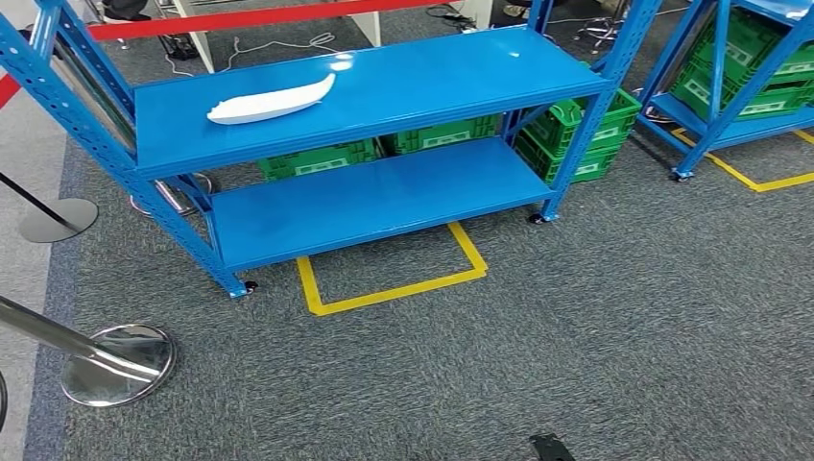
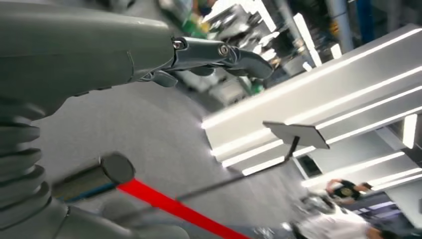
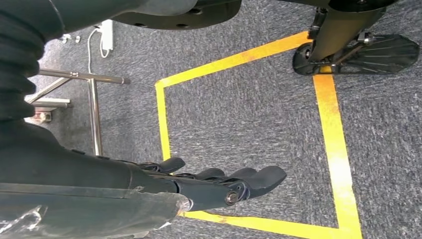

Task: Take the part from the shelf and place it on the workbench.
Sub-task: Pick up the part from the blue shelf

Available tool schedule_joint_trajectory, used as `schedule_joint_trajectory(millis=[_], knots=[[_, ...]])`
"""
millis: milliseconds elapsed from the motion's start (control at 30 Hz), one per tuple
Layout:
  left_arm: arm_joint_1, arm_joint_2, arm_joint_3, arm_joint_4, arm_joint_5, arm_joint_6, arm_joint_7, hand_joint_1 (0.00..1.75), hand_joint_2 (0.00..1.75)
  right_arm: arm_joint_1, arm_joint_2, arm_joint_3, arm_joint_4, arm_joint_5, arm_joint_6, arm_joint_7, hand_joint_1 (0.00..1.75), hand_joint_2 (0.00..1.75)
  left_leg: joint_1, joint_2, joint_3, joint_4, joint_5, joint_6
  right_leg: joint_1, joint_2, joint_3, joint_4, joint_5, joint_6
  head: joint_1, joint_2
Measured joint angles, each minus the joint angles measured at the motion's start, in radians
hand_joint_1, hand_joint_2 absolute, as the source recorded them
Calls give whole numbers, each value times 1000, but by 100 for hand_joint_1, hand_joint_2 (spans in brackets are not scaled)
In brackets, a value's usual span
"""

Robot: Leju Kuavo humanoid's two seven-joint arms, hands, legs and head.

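Note:
The part [image 1: 272, 100] is a long, white, curved piece lying flat on the top board of a blue metal shelf [image 1: 432, 77], towards its left end. In the left wrist view my left hand [image 2: 214, 52] is stretched out with its fingers together and slightly curled and holds nothing; a hall and a barrier post are behind it. In the right wrist view my right hand [image 3: 219, 181] hangs over grey carpet and a yellow taped square [image 3: 328, 149], fingers straight and holding nothing.
Green crates [image 1: 317, 158] stand behind the shelf's lower board, and more [image 1: 576, 134] at its right end. A second blue shelf [image 1: 739, 86] is at the far right. A yellow taped square [image 1: 394, 279] marks the carpet in front. Chrome stanchion bases [image 1: 117, 363] and a red belt [image 1: 240, 17] are on the left.

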Motion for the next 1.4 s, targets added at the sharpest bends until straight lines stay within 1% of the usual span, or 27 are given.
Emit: schedule_joint_trajectory(millis=[67,133,200,267,333,433,567,633,733,867,933,1000,1233,1367,1400], knots=[[-29,-1,-63,-1,-133,34,54,0,175,-3,0,0,0,11,8,8,0,175,1,-1,-2,1,1,1,1,-3,-5,0,0,0,0,0],[-90,-5,-172,4,-294,49,132,0,175,-14,1,1,0,22,15,15,0,175,1,-3,-6,1,4,2,1,-6,-9,-1,2,1,0,0],[-168,-18,-298,23,-436,48,203,0,175,-28,5,1,0,32,21,20,0,175,1,-3,-10,1,7,3,0,-7,-7,-1,5,2,0,0],[-247,-44,-427,61,-548,47,262,0,175,-41,10,2,0,41,28,23,0,175,0,-3,-13,1,9,3,0,-6,-7,-1,10,3,0,0],[-310,-76,-542,103,-627,47,305,0,175,-49,17,3,0,50,33,27,0,175,-1,-2,-15,1,11,4,-1,-3,-9,-1,13,4,0,0],[-376,-131,-675,166,-705,34,355,0,175,-57,26,6,0,65,39,36,0,175,-3,0,-15,1,12,5,-3,0,-11,-2,15,5,0,0],[-430,-218,-795,237,-768,22,392,0,175,-70,36,12,0,80,46,42,0,175,-3,0,-17,1,13,7,-3,-1,-11,-2,15,6,0,0],[-440,-258,-837,258,-776,42,385,0,175,-74,40,13,0,85,47,43,0,175,-4,-1,-17,1,13,7,-4,-1,-11,-2,16,6,0,0],[-440,-319,-873,271,-768,97,350,0,175,-77,43,14,0,91,48,44,0,175,-4,0,-18,1,13,7,-4,-1,-12,-2,16,6,0,0],[-429,-388,-894,279,-728,117,324,0,0,-81,46,14,0,101,49,49,0,175,-4,-1,-18,1,13,7,-4,-2,-12,-2,16,7,0,0],[-424,-415,-897,281,-704,111,323,0,0,-82,46,14,0,104,49,51,0,175,-4,0,-18,1,13,7,-4,-1,-12,-2,16,7,1,0],[-423,-431,-899,283,-686,104,325,0,0,-82,46,14,0,106,49,52,0,175,-4,0,-18,1,13,7,-4,-1,-12,-2,16,7,0,0],[-423,-447,-899,285,-669,98,327,0,0,-82,46,14,0,108,49,51,0,175,-4,0,-18,1,14,8,-4,-1,-13,-2,16,7,0,0],[-424,-449,-897,286,-656,84,335,0,175,-82,46,14,0,110,48,53,0,175,-4,0,-18,1,14,8,-4,-1,-12,-2,16,7,1,0],[-426,-448,-896,287,-650,73,338,0,175,-82,46,14,0,111,48,54,0,175,-4,0,-18,1,14,8,-4,-1,-12,-2,16,7,1,0]])
